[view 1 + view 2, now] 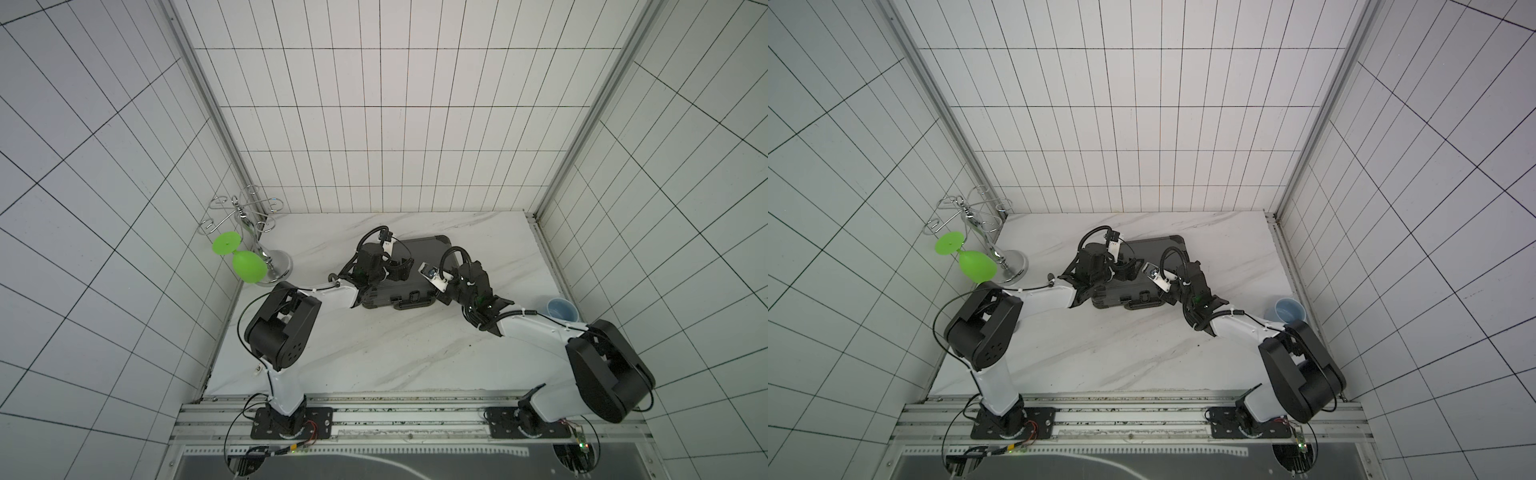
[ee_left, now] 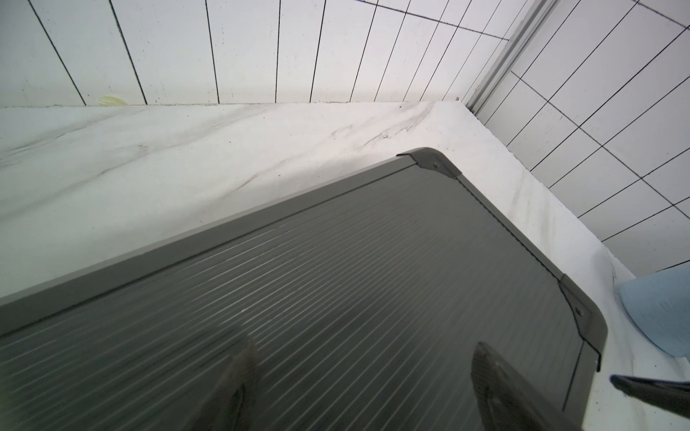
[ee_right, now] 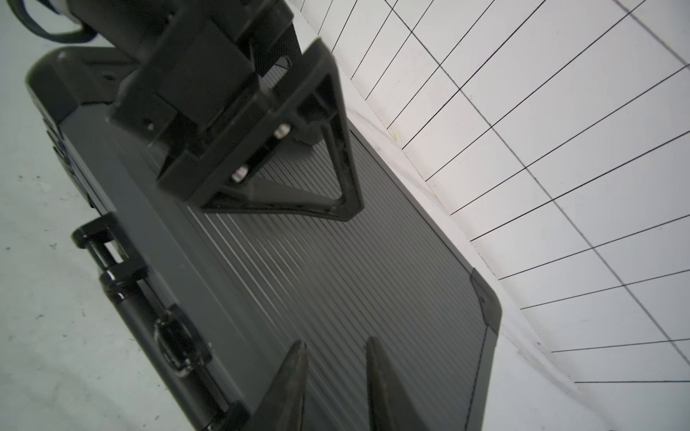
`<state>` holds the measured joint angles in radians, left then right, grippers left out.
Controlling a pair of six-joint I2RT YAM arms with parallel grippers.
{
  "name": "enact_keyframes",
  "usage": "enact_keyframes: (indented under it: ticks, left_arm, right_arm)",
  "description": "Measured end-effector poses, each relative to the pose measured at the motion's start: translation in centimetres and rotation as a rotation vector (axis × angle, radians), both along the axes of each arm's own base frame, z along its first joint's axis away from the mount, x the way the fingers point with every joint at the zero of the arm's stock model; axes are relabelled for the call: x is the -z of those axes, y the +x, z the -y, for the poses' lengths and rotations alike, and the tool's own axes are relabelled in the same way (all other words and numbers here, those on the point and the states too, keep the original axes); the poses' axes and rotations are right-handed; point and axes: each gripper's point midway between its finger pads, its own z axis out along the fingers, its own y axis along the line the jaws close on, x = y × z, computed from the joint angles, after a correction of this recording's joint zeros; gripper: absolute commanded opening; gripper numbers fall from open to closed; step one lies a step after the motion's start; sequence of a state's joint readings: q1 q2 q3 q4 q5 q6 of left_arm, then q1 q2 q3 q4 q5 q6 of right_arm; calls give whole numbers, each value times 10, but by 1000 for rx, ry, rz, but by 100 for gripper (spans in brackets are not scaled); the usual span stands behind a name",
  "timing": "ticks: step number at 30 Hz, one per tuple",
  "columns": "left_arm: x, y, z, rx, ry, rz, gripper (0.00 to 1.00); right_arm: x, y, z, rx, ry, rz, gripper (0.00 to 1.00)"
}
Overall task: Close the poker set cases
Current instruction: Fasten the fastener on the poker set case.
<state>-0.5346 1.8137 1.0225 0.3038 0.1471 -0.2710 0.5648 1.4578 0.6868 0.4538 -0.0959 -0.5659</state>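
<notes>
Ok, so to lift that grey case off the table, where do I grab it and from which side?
Take the black handle on the front edge of the case, coming from the near side, the one facing the robot. The case lies flat, its ribbed lid likely too broad to span; the handle is a slim bar standing off the edge.

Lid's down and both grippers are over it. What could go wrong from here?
1. The case lies shut, but I cannot tell whether the front latches are fastened; the lid may be unlocked.
2. The right forearm passes close to the blue cup; pulling back could knock it.
3. The left elbow sits near the green glass hanging on the rack; a wide swing might hit it.
</notes>
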Motion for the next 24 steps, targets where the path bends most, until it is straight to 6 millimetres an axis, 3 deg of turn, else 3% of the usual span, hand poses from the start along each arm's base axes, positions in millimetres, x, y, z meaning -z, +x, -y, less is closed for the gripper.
enact_keyframes:
  ticks: [12,20,24]
  left_arm:
    - [4,1,-3,-12,32,-18,90]
    - [8,10,5,-2,-8,38,89]
    - [7,12,9,13,-28,59,89]
  right_arm:
    - [35,-26,0,139,219,-193,30]
    - [60,-48,-6,147,264,-266,29]
    - [64,-49,-9,151,283,-280,29]
